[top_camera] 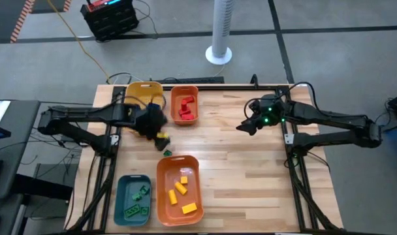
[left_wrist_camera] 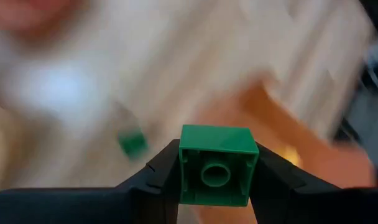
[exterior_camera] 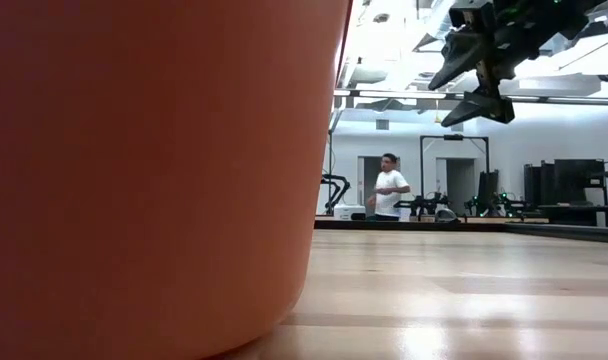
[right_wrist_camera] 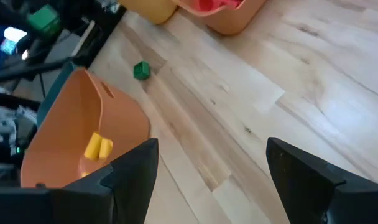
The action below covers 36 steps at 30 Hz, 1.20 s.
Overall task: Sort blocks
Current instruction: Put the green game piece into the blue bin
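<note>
High view: the left pincer (top_camera: 153,123) hangs near the yellow bin (top_camera: 145,93); the teal bin (top_camera: 133,199) sits at seven o'clock. Left wrist view: it grips a green block (left_wrist_camera: 216,165); carry it over the teal bin before releasing. Right wrist view: the right pincer (right_wrist_camera: 214,180) waits open.

My left hand (left_wrist_camera: 217,180) grips a green block (left_wrist_camera: 216,165) between its fingers, hollow underside facing the wrist camera, square and level. Another small green block (top_camera: 167,152) lies loose on the table (top_camera: 251,163), just beside the orange bin (top_camera: 179,190). Yellow blocks (top_camera: 180,189) lie scattered in that orange bin, red blocks (top_camera: 186,108) are heaped in the smaller orange bin, and green blocks (top_camera: 138,199) sit in the teal bin.
</note>
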Each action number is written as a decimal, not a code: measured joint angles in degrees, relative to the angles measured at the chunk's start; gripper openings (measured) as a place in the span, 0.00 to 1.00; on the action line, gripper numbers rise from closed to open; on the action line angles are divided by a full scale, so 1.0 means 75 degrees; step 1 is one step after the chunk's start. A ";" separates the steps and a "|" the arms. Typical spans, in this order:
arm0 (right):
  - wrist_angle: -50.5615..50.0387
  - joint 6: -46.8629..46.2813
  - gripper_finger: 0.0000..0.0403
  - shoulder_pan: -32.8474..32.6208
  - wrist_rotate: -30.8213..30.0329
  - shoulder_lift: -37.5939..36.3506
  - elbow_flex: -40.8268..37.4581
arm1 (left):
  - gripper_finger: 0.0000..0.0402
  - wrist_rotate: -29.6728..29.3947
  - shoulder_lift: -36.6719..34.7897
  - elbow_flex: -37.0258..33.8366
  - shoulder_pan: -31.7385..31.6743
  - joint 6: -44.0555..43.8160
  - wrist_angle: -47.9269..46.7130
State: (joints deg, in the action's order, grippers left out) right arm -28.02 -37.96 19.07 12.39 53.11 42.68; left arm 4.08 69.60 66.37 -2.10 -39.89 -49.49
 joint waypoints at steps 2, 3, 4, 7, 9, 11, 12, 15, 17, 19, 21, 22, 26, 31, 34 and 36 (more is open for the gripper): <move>-0.0108 0.0152 0.76 -0.0013 0.0136 -0.0016 0.0000 | 0.32 0.0472 0.0000 0.0000 0.0569 -0.0323 -0.0323; -0.0173 0.0203 0.76 -0.0040 0.0145 -0.0039 0.0000 | 0.32 0.0672 0.0000 0.0000 0.0877 -0.0465 -0.0542; -0.0241 0.0257 0.76 -0.0052 0.0155 -0.0052 0.0000 | 0.32 0.0849 0.0000 0.0000 0.1241 -0.0570 -0.0749; -0.0319 0.0335 0.76 -0.0102 0.0165 -0.0052 0.0000 | 0.32 0.1245 0.0000 0.0000 0.2477 -0.0992 -0.1215; -0.0339 0.0361 0.76 -0.0102 0.0165 -0.0048 -0.0003 | 0.32 0.1262 0.0003 0.0000 0.3344 -0.1270 -0.1460; -0.0323 0.0394 0.76 -0.0102 0.0164 -0.0051 -0.0003 | 0.32 0.1059 0.0000 0.0000 0.4299 -0.1508 -0.1619; -0.0327 0.0396 0.76 -0.0102 0.0163 -0.0051 -0.0003 | 0.32 0.0781 0.0009 0.0000 0.4770 -0.1610 -0.1634; -0.0322 0.0411 0.76 -0.0102 0.0155 -0.0051 -0.0003 | 0.32 -0.0293 0.0178 -0.0013 0.6020 -0.1962 -0.1597; -0.0319 0.0403 0.76 -0.0102 0.0113 -0.0051 -0.0003 | 0.32 -0.0618 0.0313 -0.0176 0.6546 -0.2349 -0.1452; -0.0293 0.0341 0.76 -0.0102 0.0061 -0.0051 -0.0003 | 0.32 -0.0554 0.0477 -0.0453 0.6797 -0.2709 -0.1130; -0.0246 0.0321 0.76 -0.0102 -0.0032 -0.0051 -0.0003 | 0.32 -0.0352 0.0651 -0.0767 0.6925 -0.3005 -0.0763; -0.0231 0.0316 0.76 -0.0090 -0.0050 -0.0051 -0.0003 | 0.32 -0.0261 0.0708 -0.0912 0.6965 -0.3147 -0.0615; -0.0204 0.0143 0.76 0.0028 -0.0067 -0.0051 -0.0003 | 0.32 -0.0210 0.0846 -0.1272 0.6999 -0.3326 -0.0088; -0.0213 0.0120 0.76 0.0154 -0.0067 -0.0051 -0.0003 | 0.32 -0.0185 0.0857 -0.1671 0.6993 -0.3386 0.0205; -0.0217 0.0115 0.76 0.0184 -0.0069 -0.0051 -0.0003 | 0.32 0.0055 0.0857 -0.1844 0.6993 -0.3442 0.0307; -0.0220 0.0117 0.76 0.0181 -0.0067 -0.0051 -0.0003 | 0.32 0.0224 0.0857 -0.1970 0.6993 -0.3591 0.0540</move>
State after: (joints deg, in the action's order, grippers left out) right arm -29.67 -37.08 20.43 11.88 52.73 42.65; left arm 5.76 76.03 51.59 50.35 -66.82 -45.44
